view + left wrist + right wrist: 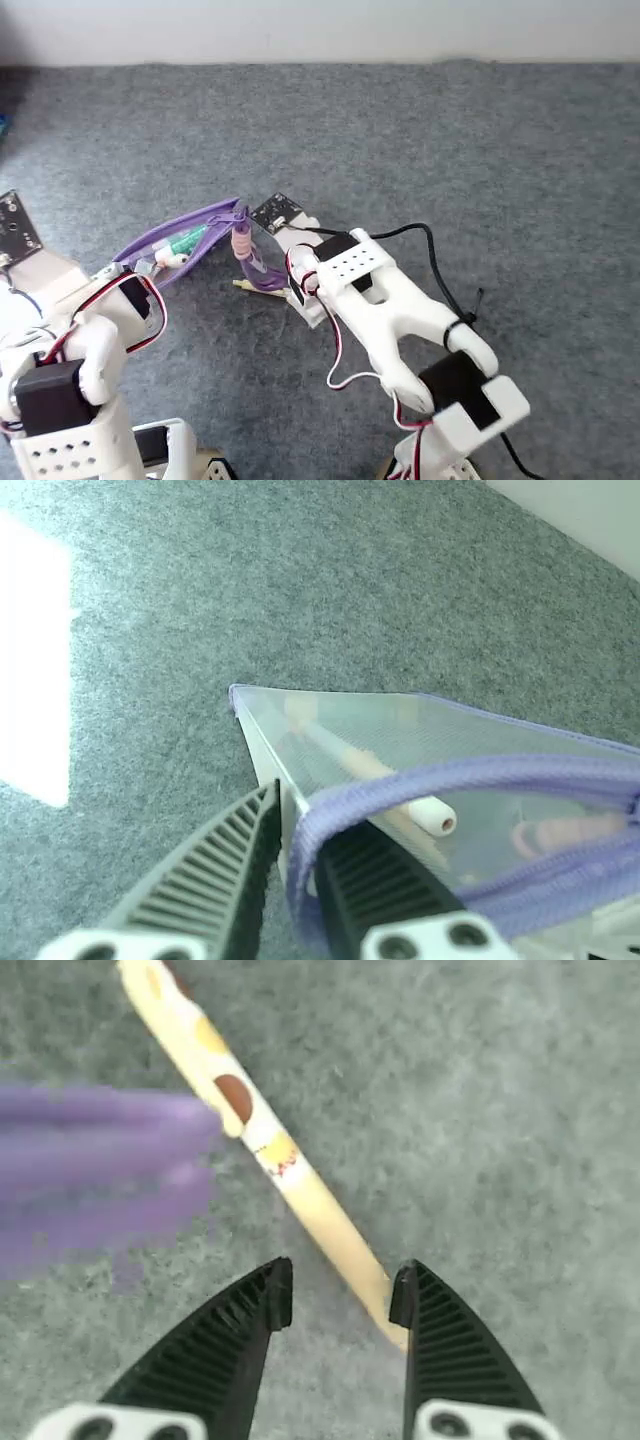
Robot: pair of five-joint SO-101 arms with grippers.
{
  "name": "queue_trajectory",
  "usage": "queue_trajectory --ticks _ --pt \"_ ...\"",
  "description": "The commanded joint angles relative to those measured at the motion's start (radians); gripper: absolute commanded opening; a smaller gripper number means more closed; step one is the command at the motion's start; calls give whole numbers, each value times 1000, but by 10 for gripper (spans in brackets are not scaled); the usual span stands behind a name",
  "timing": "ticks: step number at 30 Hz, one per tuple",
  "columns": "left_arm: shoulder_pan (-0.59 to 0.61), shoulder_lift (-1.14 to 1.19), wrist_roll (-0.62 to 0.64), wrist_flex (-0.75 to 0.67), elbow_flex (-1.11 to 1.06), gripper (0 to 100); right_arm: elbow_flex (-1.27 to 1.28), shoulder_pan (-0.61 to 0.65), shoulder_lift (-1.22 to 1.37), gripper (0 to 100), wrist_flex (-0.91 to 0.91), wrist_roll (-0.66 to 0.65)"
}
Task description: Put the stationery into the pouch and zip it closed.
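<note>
Mid-loading, I'd say: the left claw [300, 818] is clenched on the rim of the pouch [420, 730], left of the bench's [480, 150] middle, while the right claw [340, 1285] hangs released astride a pen [300, 1185] beside its mouth and must close on it next.

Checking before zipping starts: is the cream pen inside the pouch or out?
Out. The cream pen lies on the carpet beside the purple pouch, between the right gripper's open fingers.
</note>
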State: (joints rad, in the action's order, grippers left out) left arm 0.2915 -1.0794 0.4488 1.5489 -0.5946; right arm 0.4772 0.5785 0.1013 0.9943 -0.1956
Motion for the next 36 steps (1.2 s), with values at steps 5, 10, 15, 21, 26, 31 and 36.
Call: queue_trajectory --ticks 5,10,15,21,26,31,36 --pt "5 3 11 -17 1 13 -46 -53 102 162 -76 -12" --pt "5 3 11 -17 1 13 -41 -65 102 126 -74 -12" --pt "5 3 11 -17 1 13 -41 -131 81 20 -44 -14" --pt "5 3 11 -17 1 13 -40 -246 -36 9 127 -97" --pt "3 3 11 -20 1 13 8 -358 -165 9 321 -232" --pt "0 3 11 -21 1 13 150 -481 -320 19 358 -393" --pt "-2 3 11 -21 1 13 198 -509 -432 195 346 -408"
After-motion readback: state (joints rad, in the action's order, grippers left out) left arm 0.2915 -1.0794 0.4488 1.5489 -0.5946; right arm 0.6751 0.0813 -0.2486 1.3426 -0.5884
